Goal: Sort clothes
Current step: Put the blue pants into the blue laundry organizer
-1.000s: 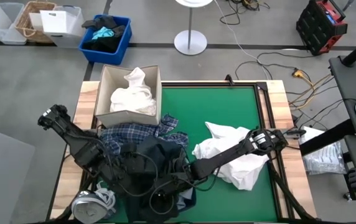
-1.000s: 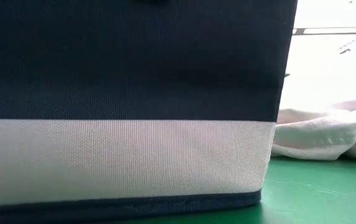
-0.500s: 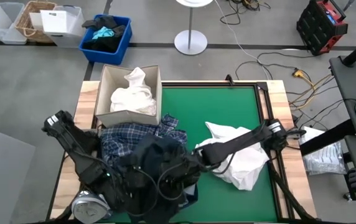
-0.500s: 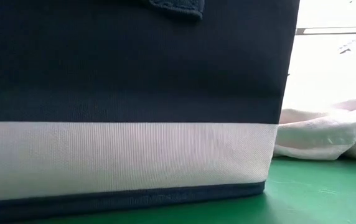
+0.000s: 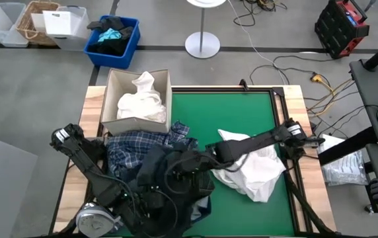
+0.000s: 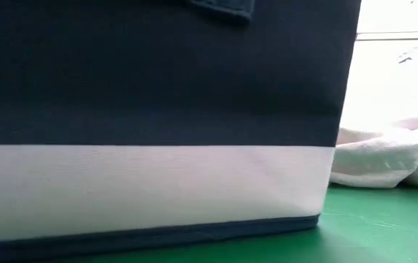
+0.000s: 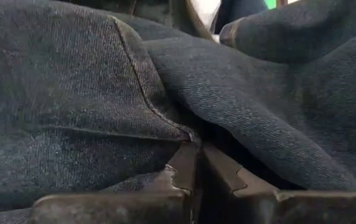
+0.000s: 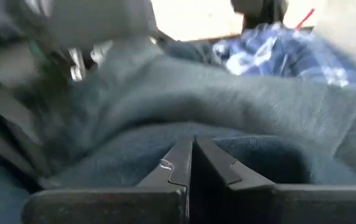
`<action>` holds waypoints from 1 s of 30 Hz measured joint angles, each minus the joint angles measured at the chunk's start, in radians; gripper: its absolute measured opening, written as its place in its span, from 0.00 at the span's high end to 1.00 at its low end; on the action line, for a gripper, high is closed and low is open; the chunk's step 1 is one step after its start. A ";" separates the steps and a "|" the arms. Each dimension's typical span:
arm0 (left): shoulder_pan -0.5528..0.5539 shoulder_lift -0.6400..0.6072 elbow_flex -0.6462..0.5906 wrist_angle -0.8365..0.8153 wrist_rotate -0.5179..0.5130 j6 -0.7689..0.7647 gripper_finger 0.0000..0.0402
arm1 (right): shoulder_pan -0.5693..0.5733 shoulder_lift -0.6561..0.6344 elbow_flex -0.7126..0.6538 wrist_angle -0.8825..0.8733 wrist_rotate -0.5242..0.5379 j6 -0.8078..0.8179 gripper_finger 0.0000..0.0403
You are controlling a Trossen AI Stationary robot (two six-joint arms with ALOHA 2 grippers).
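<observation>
Left gripper (image 7: 193,163) and right gripper (image 8: 192,158) both clamp dark navy denim garment (image 5: 169,173) near table's front edge; bare green mat (image 5: 242,112) at back; no readable writing.

No text, label, brand, number or sign can be read in any view.

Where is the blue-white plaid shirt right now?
In the high view the plaid shirt lies on the table's left half, just below the cardboard box, partly under the dark navy garment.
</observation>
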 joint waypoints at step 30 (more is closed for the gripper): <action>-0.008 -0.004 0.326 -0.546 -0.028 -0.298 0.92 | -0.030 0.256 -0.030 0.023 -0.064 0.148 0.97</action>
